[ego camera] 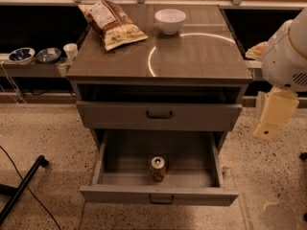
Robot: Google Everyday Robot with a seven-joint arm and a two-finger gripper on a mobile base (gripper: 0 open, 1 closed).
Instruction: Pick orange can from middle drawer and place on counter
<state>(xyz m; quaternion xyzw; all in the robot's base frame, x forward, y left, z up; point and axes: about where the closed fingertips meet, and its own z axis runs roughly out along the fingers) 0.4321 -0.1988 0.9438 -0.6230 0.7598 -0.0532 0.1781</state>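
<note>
The orange can [158, 168] stands upright in the open middle drawer [159, 194], near the middle of its front. The drawer is pulled out below the shut grey front [159, 115] above it. The counter [192, 61] is the glossy top with a bright ring-shaped arc. My gripper [272, 116] shows as a cream part hanging under the white arm joint [288, 54] at the right edge. It is to the right of the cabinet, above floor level and well apart from the can.
A chip bag [111, 23] and a white bowl [170, 20] lie at the back of the counter. A low side shelf at the left holds small bowls [21, 55] and a cup [70, 51]. A black leg and a cable [21, 186] lie on the speckled floor at the left.
</note>
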